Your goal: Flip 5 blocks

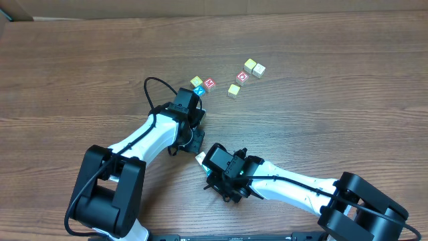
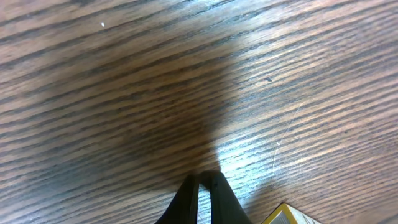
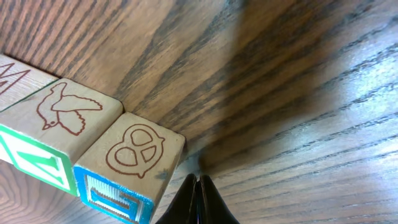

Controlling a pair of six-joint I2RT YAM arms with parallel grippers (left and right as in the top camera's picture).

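- Left gripper (image 2: 202, 196) first: in your left wrist view its fingers are pinched together with nothing between them, low over the wooden table (image 2: 124, 93).
- Any block near it?
- Only a yellow-edged block (image 2: 289, 216). Its corner pokes in at the bottom right, near the fingertips but apart from them.
- And the right wrist view?
- Your right gripper (image 3: 198, 199) is clenched too, and empty. Its tip sits just beside the lower corner of the pretzel block (image 3: 134, 152); I cannot tell whether it touches. That block has a blue-framed side face and stands pressed against the bird block (image 3: 68, 109), whose side is green-framed. A third block (image 3: 11, 78) follows in the same row, mostly cut off at the left edge.
- Overhead?
- Your left wrist sits just below a tight cluster: a yellow block (image 1: 196, 82), a red-framed block (image 1: 209, 84) and a blue block (image 1: 198, 90). Off to the right lie a red ring block (image 1: 243, 76), a lime block (image 1: 249, 65) touching a cream block (image 1: 259, 69), and a lone yellow-green block (image 1: 233, 90). Your right wrist lies nearer the arm bases, well apart from those four, and covers most of what is under it.
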